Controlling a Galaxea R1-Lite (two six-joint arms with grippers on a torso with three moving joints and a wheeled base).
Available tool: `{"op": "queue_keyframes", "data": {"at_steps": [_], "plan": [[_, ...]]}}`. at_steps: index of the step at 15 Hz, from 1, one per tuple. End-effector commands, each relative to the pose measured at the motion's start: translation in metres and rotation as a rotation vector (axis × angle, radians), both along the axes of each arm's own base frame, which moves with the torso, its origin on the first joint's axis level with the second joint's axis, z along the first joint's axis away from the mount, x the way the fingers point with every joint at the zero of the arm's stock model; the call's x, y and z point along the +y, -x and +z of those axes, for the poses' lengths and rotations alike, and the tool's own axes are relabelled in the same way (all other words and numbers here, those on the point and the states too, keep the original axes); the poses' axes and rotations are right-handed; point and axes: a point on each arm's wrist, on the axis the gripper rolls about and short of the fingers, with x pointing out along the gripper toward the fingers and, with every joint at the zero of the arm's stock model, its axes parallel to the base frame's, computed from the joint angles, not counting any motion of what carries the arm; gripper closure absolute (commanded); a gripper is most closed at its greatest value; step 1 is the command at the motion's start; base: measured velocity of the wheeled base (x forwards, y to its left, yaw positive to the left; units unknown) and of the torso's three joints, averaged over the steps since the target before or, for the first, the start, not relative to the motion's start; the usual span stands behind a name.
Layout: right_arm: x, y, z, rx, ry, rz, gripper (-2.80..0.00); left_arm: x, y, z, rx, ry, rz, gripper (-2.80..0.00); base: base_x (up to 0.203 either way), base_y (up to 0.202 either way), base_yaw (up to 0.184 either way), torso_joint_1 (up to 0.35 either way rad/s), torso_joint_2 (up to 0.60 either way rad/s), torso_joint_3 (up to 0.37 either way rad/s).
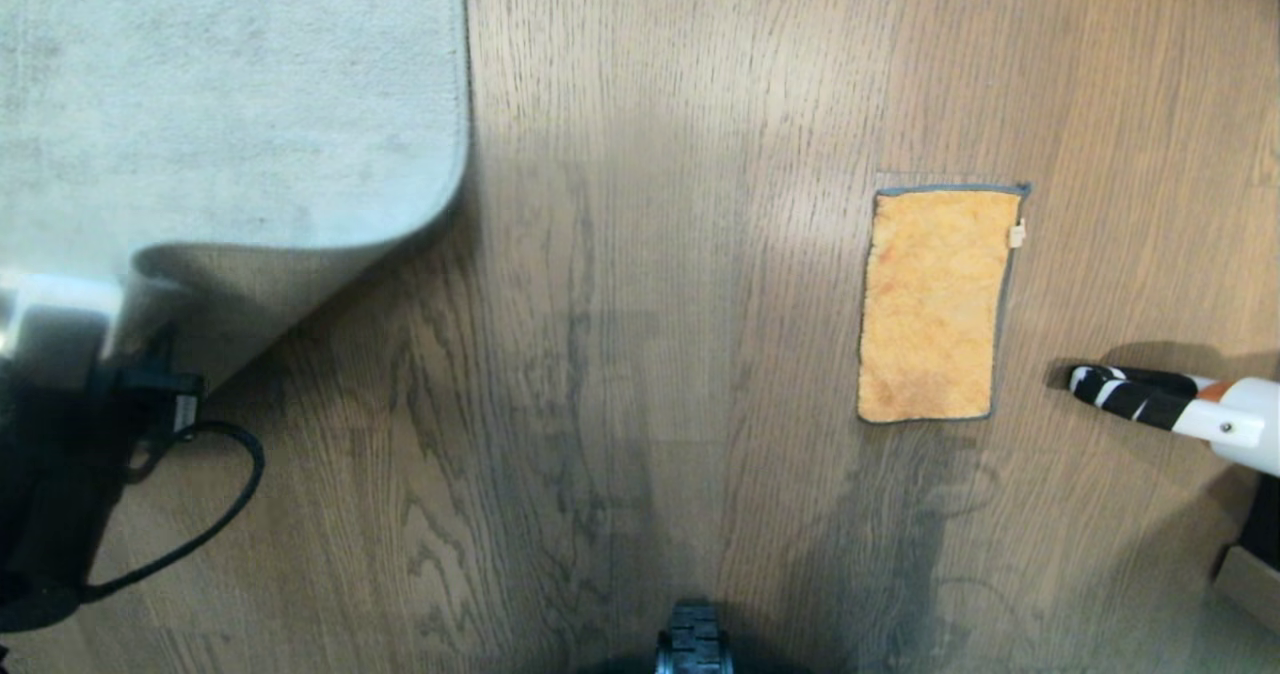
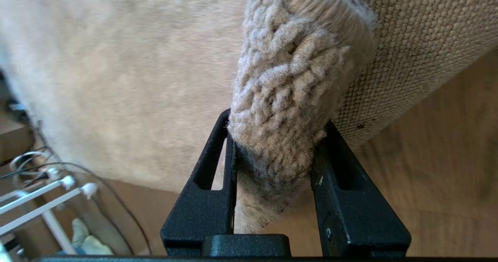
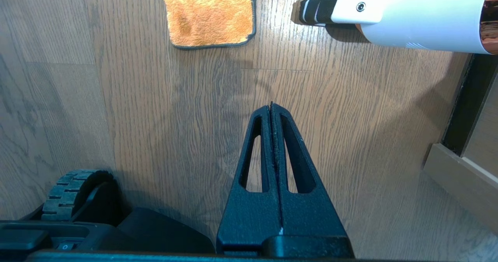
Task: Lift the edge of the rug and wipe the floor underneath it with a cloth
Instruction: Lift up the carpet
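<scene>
At the upper left of the head view, the corner of the large pale grey-beige short-pile rug, the rug edge [image 1: 300, 284], is seen folded up and back, so that its coarse woven underside is turned toward the camera above the brown wood-grain plank floor [image 1: 620, 354]. At the left edge of that frame, the left gripper [image 1: 120, 354] is seen only as a dark, blurred mass with a black cable [image 1: 215, 514] looped beside it. In the left wrist view, the left gripper [image 2: 272, 157] is shown clamped on the thick looped border of the rug edge [image 2: 288, 98], the pile being pinched between both black fingers [image 2: 206, 207].

Toward the right of the head view, the small rectangular orange fluffy microfibre cloth [image 1: 935, 304] with thin grey edging is laid flat on the floor, well apart from the rug, with its small white tag [image 1: 1017, 234] on its right side. Just beyond it, at the right edge, a white tube with a black-and-white striped tip [image 1: 1170, 409] is seen lying above the floor.

In the right wrist view, the right gripper [image 3: 272, 106] is shown with its fingers pressed together, holding nothing, hanging above bare floor below the cloth [image 3: 210, 13] in the frame. A black ribbed wheel [image 3: 72, 192] is seen at the lower left.
</scene>
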Motion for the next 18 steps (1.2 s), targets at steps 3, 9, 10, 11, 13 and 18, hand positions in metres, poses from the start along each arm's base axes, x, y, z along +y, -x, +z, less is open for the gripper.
{"op": "queue_keyframes", "data": {"at_steps": [3,9,10,11,13,18], "plan": [[0.0,0.0,0.0,0.001,0.0,0.0,0.0,0.014,0.015,0.021,-0.131,-0.015,0.085,0.0,0.0,0.0,0.0,0.0,0.0,0.0],[0.0,0.0,0.0,0.002,0.0,0.0,0.0,0.027,0.029,0.047,-0.29,0.006,0.155,0.0,0.0,0.0,0.0,0.0,0.0,0.0],[0.0,0.0,0.0,0.0,0.0,0.0,0.0,0.03,0.033,0.05,-0.312,0.009,0.172,0.0,0.0,0.0,0.0,0.0,0.0,0.0],[0.0,0.0,0.0,0.001,0.0,0.0,0.0,0.032,0.036,0.053,-0.333,0.012,0.184,0.0,0.0,0.0,0.0,0.0,0.0,0.0],[0.0,0.0,0.0,0.001,0.0,0.0,0.0,0.035,0.044,0.059,-0.376,0.016,0.207,0.0,0.0,0.0,0.0,0.0,0.0,0.0],[0.0,0.0,0.0,0.001,0.0,0.0,0.0,0.036,0.063,0.069,-0.459,0.016,0.241,0.0,0.0,0.0,0.0,0.0,0.0,0.0]]}}
